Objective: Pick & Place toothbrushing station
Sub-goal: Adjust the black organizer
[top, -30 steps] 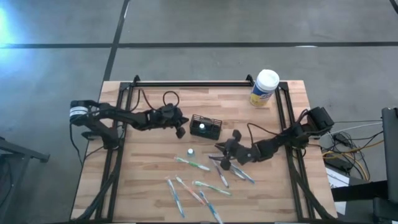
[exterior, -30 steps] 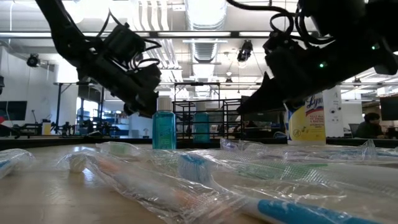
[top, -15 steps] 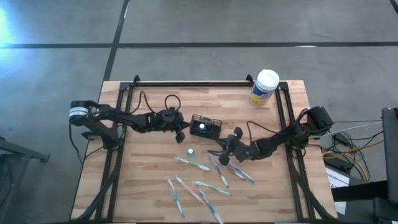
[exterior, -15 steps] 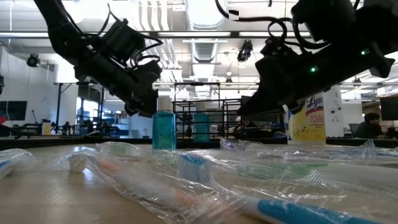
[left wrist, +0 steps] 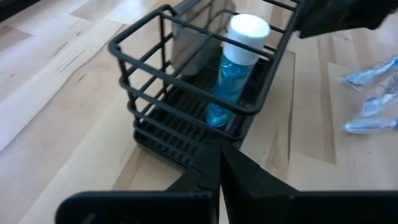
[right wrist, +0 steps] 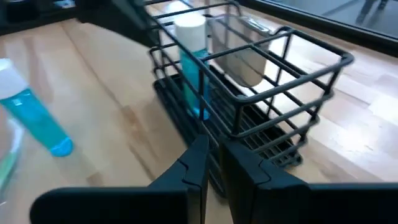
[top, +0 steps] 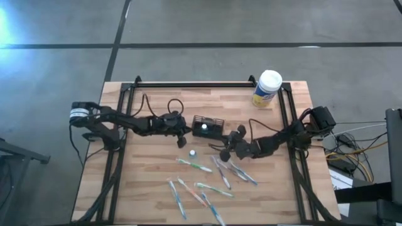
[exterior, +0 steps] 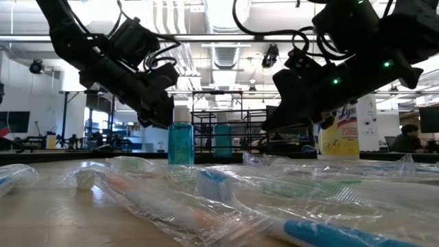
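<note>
Both arms are dark, nearly black, built of jointed segments. Loose black cables loop over each wrist. The left arm carries a white band with dark stripes near its base; the right arm ends in a boxy black housing at its base. Small green lights glow on the right arm's wrist. The left claw [left wrist: 217,163] and the right claw [right wrist: 212,163] each have two flat, matte black, tapering fingers.

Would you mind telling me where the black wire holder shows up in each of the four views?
High view: the holder sits mid-table, between the two grippers.
Low view: the holder stands at centre, behind the wrapped toothbrushes.
Left wrist view: the holder fills the centre.
Right wrist view: the holder lies centre-right.
Shared landmark: the blue bottle standing inside it.
</note>
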Robot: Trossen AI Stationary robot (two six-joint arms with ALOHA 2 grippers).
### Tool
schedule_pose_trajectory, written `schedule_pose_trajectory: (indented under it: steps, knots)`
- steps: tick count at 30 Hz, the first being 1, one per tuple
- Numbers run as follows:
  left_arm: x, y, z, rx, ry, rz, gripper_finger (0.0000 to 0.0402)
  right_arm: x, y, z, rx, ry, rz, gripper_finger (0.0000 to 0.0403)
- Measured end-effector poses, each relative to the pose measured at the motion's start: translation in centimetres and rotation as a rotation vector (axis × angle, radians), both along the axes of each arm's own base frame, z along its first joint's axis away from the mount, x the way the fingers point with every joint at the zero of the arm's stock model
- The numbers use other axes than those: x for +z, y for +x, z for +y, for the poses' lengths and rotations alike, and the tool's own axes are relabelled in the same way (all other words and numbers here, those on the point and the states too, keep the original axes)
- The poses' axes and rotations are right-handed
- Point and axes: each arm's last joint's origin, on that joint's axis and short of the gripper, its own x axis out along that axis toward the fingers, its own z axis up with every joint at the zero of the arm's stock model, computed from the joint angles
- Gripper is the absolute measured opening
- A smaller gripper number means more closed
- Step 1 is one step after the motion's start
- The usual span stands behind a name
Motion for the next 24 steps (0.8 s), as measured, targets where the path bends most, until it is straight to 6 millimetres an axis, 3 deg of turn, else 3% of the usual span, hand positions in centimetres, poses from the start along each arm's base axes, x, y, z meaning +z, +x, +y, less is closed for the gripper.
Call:
schedule_pose_trajectory:
  steps: [24]
  knots:
    - [0.01,0.08,-0.57,-0.022,-0.005,-0.002,0.0005,0.0,0.06,-0.51,-0.023,0.011,-0.005,0.0038]
